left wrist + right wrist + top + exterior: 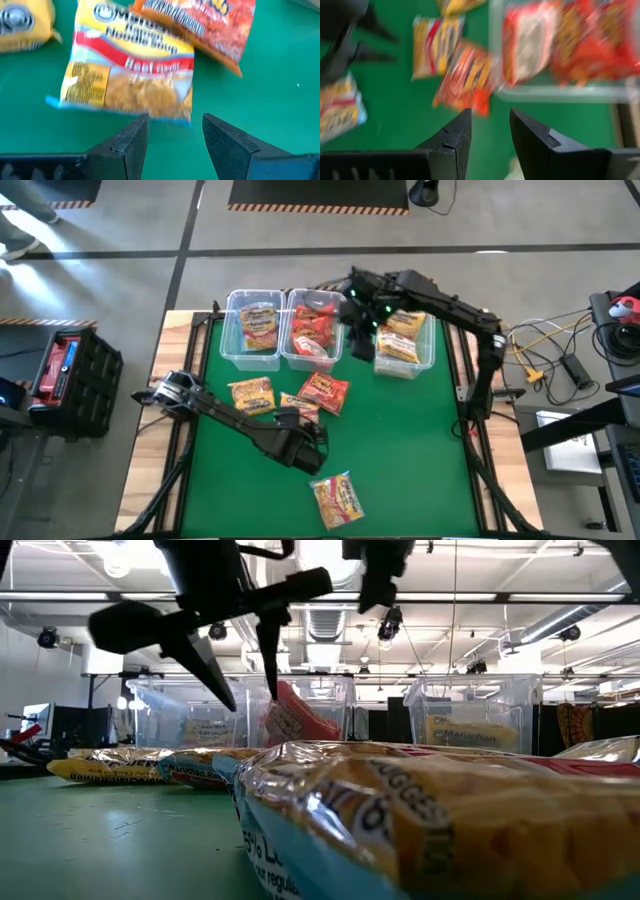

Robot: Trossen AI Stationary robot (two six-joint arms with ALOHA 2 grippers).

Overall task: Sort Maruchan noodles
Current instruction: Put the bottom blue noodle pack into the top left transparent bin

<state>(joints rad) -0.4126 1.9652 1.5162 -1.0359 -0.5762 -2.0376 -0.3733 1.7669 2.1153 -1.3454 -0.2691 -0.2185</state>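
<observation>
We count three clear bins (pixel 253 355) at the mat's far edge, each holding noodle packets. Four packets (pixel 251 395) lie loose on the green mat (pixel 410 440). Left gripper (pixel 172 132) open, empty, above them; right gripper (pixel 490 125) open, empty, over the gap between the middle and right bins.

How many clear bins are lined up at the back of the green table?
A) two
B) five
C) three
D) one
C: the view from above shows three clear bins side by side, a left bin, a middle bin and a right bin, each holding noodle packets.
</observation>
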